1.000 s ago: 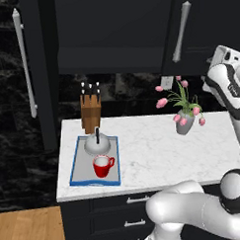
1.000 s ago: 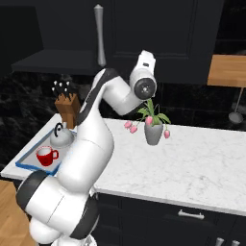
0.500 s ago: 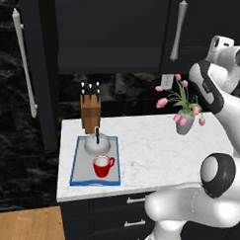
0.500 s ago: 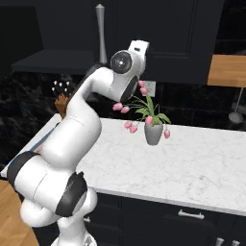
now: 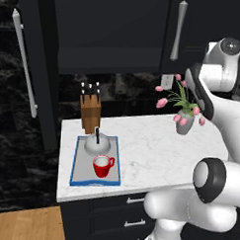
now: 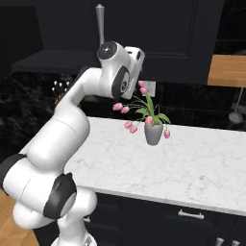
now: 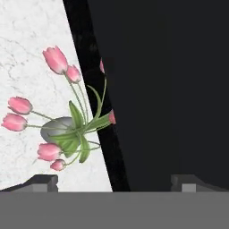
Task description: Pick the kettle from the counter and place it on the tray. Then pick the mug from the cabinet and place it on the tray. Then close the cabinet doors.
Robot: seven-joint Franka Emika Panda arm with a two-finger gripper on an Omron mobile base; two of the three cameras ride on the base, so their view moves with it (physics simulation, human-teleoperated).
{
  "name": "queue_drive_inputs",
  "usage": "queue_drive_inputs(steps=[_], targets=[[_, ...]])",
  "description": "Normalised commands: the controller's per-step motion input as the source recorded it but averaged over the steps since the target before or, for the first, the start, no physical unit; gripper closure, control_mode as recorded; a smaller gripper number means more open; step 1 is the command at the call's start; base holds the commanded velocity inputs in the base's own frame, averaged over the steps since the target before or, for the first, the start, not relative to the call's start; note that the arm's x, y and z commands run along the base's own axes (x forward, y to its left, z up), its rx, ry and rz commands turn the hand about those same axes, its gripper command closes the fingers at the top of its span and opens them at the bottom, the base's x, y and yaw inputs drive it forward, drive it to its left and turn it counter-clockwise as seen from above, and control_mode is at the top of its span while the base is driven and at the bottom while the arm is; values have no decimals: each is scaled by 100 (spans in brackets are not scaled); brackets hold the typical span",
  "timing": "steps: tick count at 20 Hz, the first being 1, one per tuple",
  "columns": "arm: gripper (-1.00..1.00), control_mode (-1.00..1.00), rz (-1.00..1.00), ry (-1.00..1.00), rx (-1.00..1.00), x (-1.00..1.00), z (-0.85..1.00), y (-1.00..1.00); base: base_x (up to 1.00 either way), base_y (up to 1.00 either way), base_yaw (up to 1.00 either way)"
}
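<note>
Red against grey, the mug (image 5: 103, 166) sits on the tray (image 5: 76, 175) just in front of the kettle (image 5: 97, 144), both inside the blue rim on the left end of the counter (image 5: 150, 153), so the two fetching steps look done. What remains is the cabinet doors: the left door (image 5: 36, 74) stands swung out beside the open cabinet (image 5: 113, 35), while the right door (image 5: 205, 32) looks nearly or fully shut. The arm is raised near that right door, above the vase of pink tulips (image 5: 184, 122). In the hand view the gripper (image 7: 116, 181) shows its fingertips (image 7: 42, 181) spread wide with nothing between them, which suits pushing a panel rather than grasping. A knife block (image 5: 89, 112) stands behind the tray.
</note>
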Motion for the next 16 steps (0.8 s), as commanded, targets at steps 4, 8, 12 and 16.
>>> queue_drive_inputs(steps=[4,8,12,16], targets=[[-100,-100,-1,19,-1,-65,-62,0,0,0,0],[-100,-100,0,8,0,-91,-38,0,0,0,0],[-100,-100,0,0,0,-96,0,0,0,0,0],[-100,-100,0,1,0,-57,-18,0,0,0,0]])
